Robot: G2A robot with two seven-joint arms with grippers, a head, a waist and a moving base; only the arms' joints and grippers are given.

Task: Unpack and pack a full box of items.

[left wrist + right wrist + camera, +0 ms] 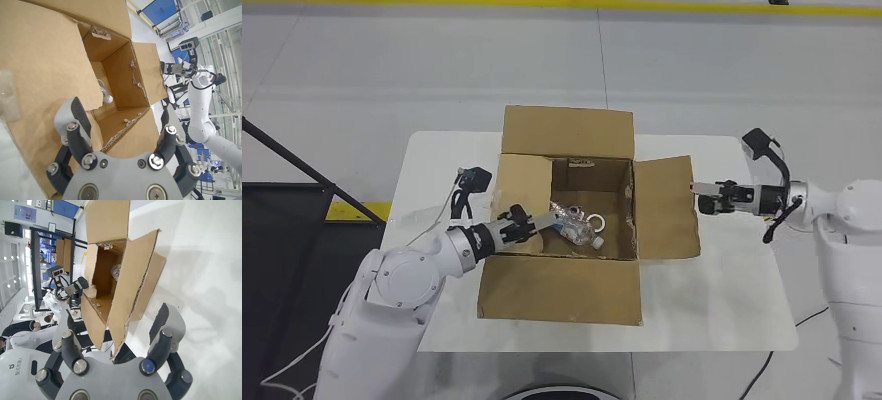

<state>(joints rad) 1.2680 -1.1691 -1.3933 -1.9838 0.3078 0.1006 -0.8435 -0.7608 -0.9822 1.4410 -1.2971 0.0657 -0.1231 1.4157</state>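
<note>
An open cardboard box (562,290) stands mid-table with three flaps spread and the left one folded in over the opening. Clear plastic bottles (577,228) lie on its floor; one shows a white cap (108,98), and a crinkled clear one (115,272) lies by the left flap's edge. My left gripper (525,220) is open at the box's left flap (47,56), one finger (79,111) over the flap's torn edge. My right gripper (700,190) is open at the outer edge of the right flap (132,279), whose corner lies between its fingers (162,317). Neither gripper holds anything.
The white table (722,300) has bare surface to the right of and in front of the box. A clear plastic piece (7,94) lies beside the left flap. A black frame (282,160) stands off the table's left side.
</note>
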